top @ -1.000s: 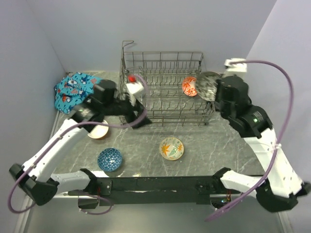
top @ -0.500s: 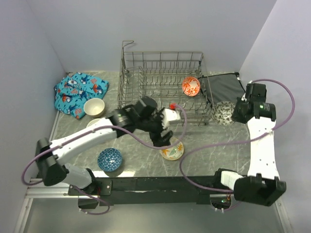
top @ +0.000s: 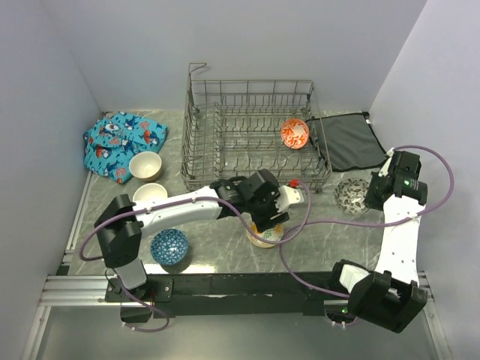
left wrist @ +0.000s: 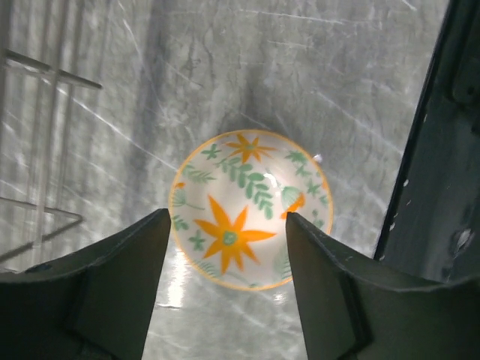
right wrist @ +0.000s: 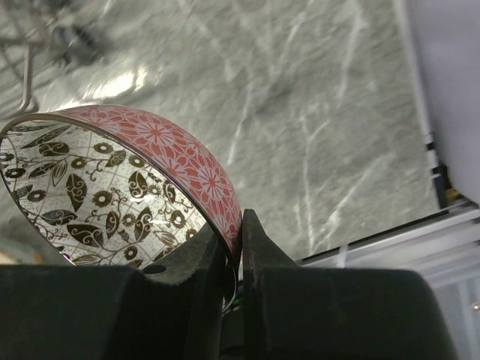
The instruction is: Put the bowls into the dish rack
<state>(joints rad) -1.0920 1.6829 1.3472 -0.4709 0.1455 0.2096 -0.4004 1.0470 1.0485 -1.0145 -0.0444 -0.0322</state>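
The dish rack (top: 247, 135) stands at the back with an orange-red patterned bowl (top: 295, 133) on edge inside it. My left gripper (top: 268, 221) hangs open just above the cream bowl with orange leaves (top: 264, 234). In the left wrist view that bowl (left wrist: 251, 210) lies upright between the spread fingers (left wrist: 112, 292), untouched. My right gripper (top: 369, 193) is right of the rack, shut on the rim of the black-and-white speckled bowl (top: 349, 193). The right wrist view shows this bowl (right wrist: 112, 187) tilted, red-patterned outside, pinched in the right gripper (right wrist: 238, 225).
Two plain cream bowls (top: 145, 165) (top: 150, 195) sit left of the rack, and a blue patterned bowl (top: 169, 246) lies near the front. A blue printed cloth (top: 120, 142) is at the far left. A dark grey mat (top: 347, 141) lies right of the rack.
My left arm swung from the rack's left side across to the leaf bowl and lowered over it. My right arm carried the speckled bowl away from the rack toward the right.
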